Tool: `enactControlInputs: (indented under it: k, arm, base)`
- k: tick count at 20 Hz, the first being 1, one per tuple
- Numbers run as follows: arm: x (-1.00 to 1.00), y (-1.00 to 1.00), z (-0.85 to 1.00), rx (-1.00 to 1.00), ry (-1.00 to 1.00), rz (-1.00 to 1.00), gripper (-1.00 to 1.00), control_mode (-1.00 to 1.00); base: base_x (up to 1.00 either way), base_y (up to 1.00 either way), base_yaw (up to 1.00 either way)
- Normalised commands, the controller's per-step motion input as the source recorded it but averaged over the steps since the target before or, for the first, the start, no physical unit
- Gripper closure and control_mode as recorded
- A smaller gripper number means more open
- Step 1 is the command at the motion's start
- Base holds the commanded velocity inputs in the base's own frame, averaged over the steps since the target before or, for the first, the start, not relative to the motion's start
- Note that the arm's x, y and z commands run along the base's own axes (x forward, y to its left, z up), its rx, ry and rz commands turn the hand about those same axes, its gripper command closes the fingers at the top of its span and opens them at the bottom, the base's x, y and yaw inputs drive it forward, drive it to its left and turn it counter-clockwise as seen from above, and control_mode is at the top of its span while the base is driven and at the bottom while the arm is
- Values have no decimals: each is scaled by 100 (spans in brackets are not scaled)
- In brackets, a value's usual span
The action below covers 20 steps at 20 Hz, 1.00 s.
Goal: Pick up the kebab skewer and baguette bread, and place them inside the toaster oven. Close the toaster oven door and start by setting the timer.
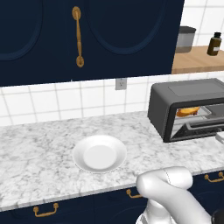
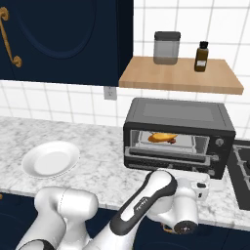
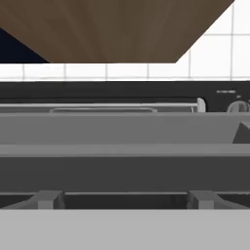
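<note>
The dark grey toaster oven (image 2: 178,114) stands on the counter at the right, under a wooden shelf. The golden baguette bread (image 2: 161,137) lies on the rack inside it and also shows through the opening (image 1: 188,111). A small dark piece just right of the loaf may be the kebab skewer (image 2: 172,141); it is too small to be sure. The toaster oven door (image 2: 168,158) hangs part-way open, tilted outward. My gripper (image 2: 200,188) is low, right in front of the door's outer edge, open with nothing in it. In the hand view the door (image 3: 122,166) spans the whole width, very close.
An empty white plate (image 1: 99,153) sits on the marble counter left of the oven. The oven's knobs (image 2: 219,142) are on its right front panel. A jar (image 2: 166,47) and a brown bottle (image 2: 201,56) stand on the shelf. A stove edge (image 2: 242,171) lies at the far right.
</note>
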Motion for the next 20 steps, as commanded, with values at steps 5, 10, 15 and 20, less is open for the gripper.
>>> enactControlInputs:
  k: [5,10,15,20]
  arm:
    - [47,17,13,0,0,0,-100,-100]
    - [47,16,15,0,0,0,-100,-100]
    - [43,15,13,0,0,0,-100,-100]
    - [42,14,14,0,0,0,-100,-100]
  base:
    - [0,0,0]
    - [0,0,0]
    - [0,0,0]
    - [0,0,0]
